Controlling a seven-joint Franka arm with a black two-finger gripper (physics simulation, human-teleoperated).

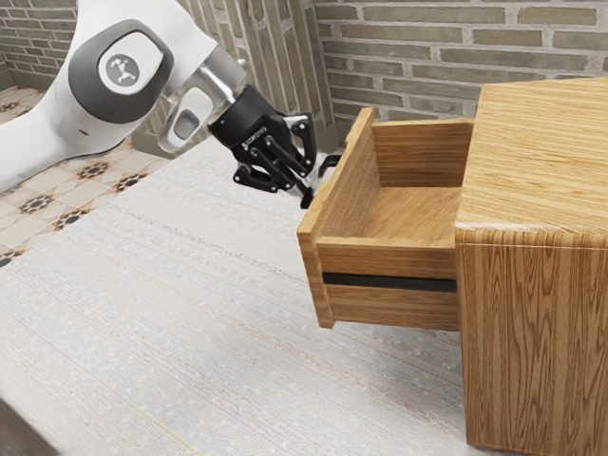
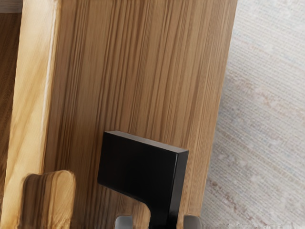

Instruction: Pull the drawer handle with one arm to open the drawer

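Wooden drawer [image 1: 407, 215] open from cabinet [image 1: 534, 285], brick wall [image 1: 427, 38] behind

Exterior camera: stands to the side of the white seven-joint arm [image 1: 114, 85], raised, and looks down at a slant across the pale grey textured tabletop [image 1: 171, 313]. It faces the light oak cabinet [image 1: 541, 285] at the exterior view's right, with a grey brick wall [image 1: 408, 47] behind. Mid distance: forearm, pulled-out oak drawer [image 1: 385, 258] and cabinet all fit in frame.

Wrist camera: sits on the black two-finger gripper [image 1: 312, 185] and looks along it, very near the drawer's outer front panel [image 2: 143, 71].

Shared by both views: the drawer, its black rectangular bar handle [image 1: 328, 163] [image 2: 143, 179], and a strip of tabletop [image 2: 267, 119].
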